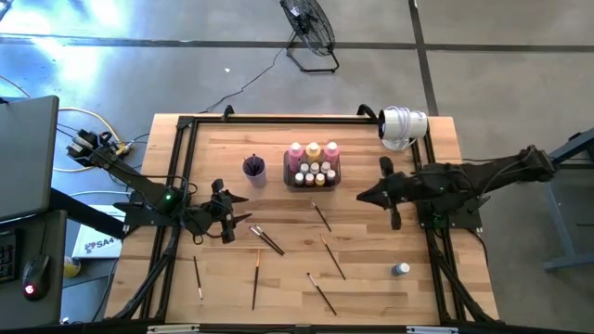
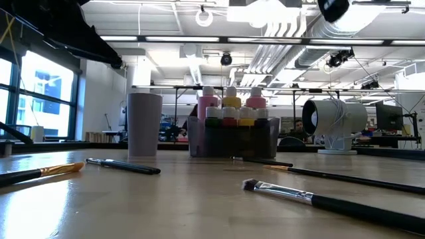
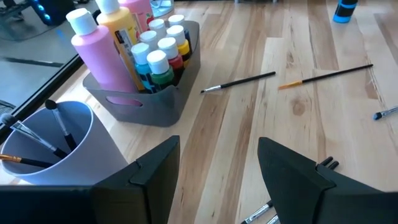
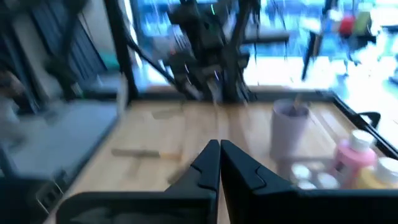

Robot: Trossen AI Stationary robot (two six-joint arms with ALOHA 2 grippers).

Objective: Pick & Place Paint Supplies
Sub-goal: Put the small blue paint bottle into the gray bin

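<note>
A dark grey tray (image 1: 313, 178) near the table's far middle holds pink and yellow-orange bottles (image 1: 314, 151) and tiny white-capped ones (image 3: 163, 48). Beside it, the purple cup (image 1: 254, 168) holds three brushes (image 3: 37, 140). Several dark-handled paintbrushes (image 1: 266, 239) lie flat on the wood, among them one (image 3: 239, 82) near the tray and another (image 3: 326, 76) closer to the near edge. A small white-capped blue bottle (image 1: 400, 269) stands by the right edge. My left gripper (image 3: 217, 168) is open, holding nothing, left of the cup over the table. My right gripper (image 4: 219, 163) is shut and empty, right of the tray (image 4: 311, 177).
A white camera-like device (image 1: 404, 125) sits at the far right corner. A black frame rail (image 1: 176, 176) runs along the table's sides. More brushes lie toward the near edge (image 1: 321, 293), (image 1: 255, 278), (image 1: 198, 276). A floor fan (image 1: 311, 28) stands beyond the table.
</note>
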